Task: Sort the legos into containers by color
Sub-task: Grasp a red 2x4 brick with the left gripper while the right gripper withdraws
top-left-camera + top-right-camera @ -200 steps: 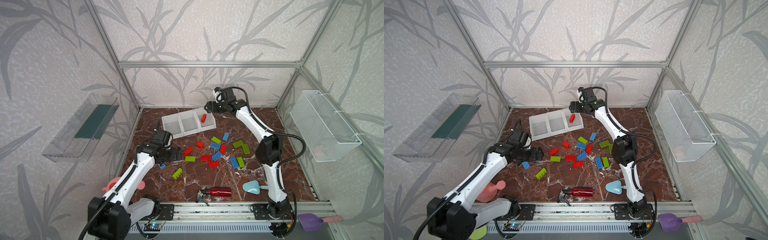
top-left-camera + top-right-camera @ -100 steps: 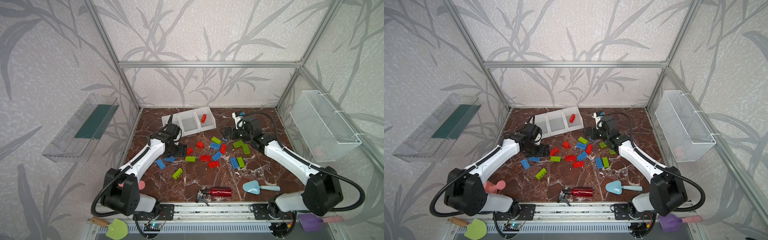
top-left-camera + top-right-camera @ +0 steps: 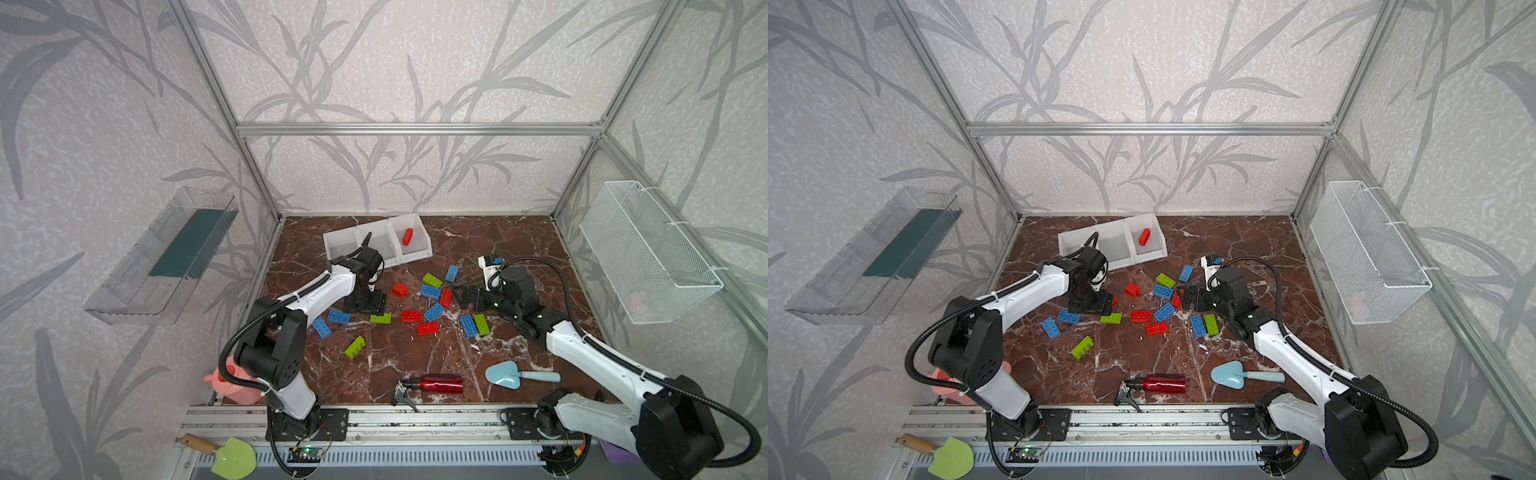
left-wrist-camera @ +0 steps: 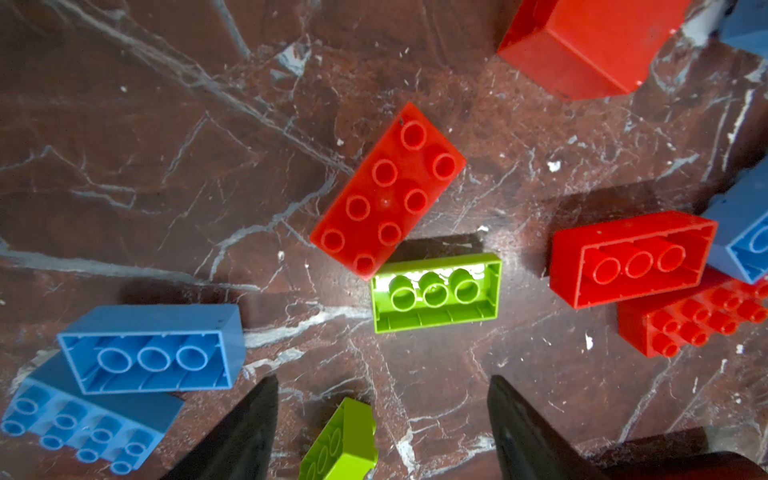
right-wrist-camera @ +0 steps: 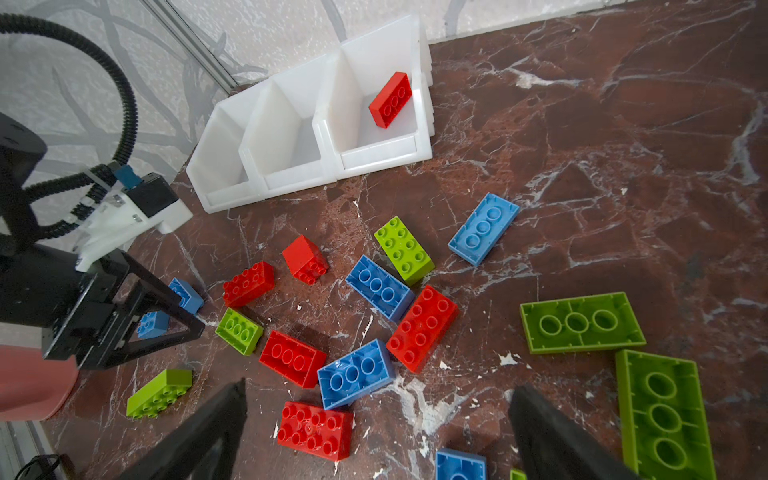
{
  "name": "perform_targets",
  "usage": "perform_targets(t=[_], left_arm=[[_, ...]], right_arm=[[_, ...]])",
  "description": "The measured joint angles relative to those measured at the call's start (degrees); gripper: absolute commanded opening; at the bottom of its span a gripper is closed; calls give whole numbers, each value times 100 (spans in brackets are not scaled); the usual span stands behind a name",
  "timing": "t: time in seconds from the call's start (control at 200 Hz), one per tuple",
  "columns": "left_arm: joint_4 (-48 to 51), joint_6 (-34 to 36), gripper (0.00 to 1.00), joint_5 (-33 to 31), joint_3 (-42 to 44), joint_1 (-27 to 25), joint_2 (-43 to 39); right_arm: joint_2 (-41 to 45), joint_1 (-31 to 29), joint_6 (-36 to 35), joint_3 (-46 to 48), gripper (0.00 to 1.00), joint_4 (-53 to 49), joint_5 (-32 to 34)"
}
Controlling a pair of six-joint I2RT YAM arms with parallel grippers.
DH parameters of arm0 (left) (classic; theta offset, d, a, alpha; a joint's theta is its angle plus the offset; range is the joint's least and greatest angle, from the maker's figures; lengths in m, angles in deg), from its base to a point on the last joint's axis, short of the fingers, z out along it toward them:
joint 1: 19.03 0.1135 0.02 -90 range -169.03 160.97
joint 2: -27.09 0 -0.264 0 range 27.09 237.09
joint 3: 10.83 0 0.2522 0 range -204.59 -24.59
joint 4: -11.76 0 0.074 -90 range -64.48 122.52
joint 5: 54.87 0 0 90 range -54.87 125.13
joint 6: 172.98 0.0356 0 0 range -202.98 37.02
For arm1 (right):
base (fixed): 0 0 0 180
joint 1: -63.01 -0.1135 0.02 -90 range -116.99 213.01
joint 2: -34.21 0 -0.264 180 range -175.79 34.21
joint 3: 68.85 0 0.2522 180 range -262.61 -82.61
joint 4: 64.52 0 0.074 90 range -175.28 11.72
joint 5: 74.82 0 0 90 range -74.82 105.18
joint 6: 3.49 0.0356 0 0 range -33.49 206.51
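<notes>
Showing both arms lowered over the brown marble floor (image 3: 498, 237), the left gripper (image 3: 365, 305) (image 3: 1090, 305) sits low at the left edge of the scattered legos (image 3: 411, 316) in both top views. The right gripper (image 3: 467, 296) (image 3: 1187, 297) reaches in from the right side of the pile. Left jaws: parted and grasping nothing. In the left wrist view its fingers (image 4: 528, 432) flank a lime brick (image 4: 338, 440) without touching it. Beyond them a studded red brick (image 4: 388, 191) meets the corner of an upturned lime brick (image 4: 436, 293). Right jaws: spread wide and empty. In the right wrist view the right gripper (image 5: 380, 386) looks over red, blue and lime bricks lying loose on the floor, some studs-up and some hollow side up. The containers (image 3: 415, 254) (image 3: 1150, 255) (image 5: 374, 158), three joined white bins in a row, stand at the back of the floor behind the pile. A lone red brick (image 3: 407, 237) (image 3: 1144, 237) (image 5: 390, 99) lies in the end bin on the right arm's side. A red bottle (image 3: 436, 384) and a blue trowel (image 3: 505, 374) lie near the front rail, well apart from the bricks.
</notes>
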Motion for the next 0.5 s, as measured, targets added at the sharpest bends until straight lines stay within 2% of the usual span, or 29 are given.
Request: perform_targets(t=[0.195,0.5], left_arm=[[-37,-37,85,-118,-382,0,667],[-57,-136,83,-234,-960,0,1388]], right_arm=[[-24,7,-7,39,99,116,-7],[-120,37,-42,149,99,223,-11]])
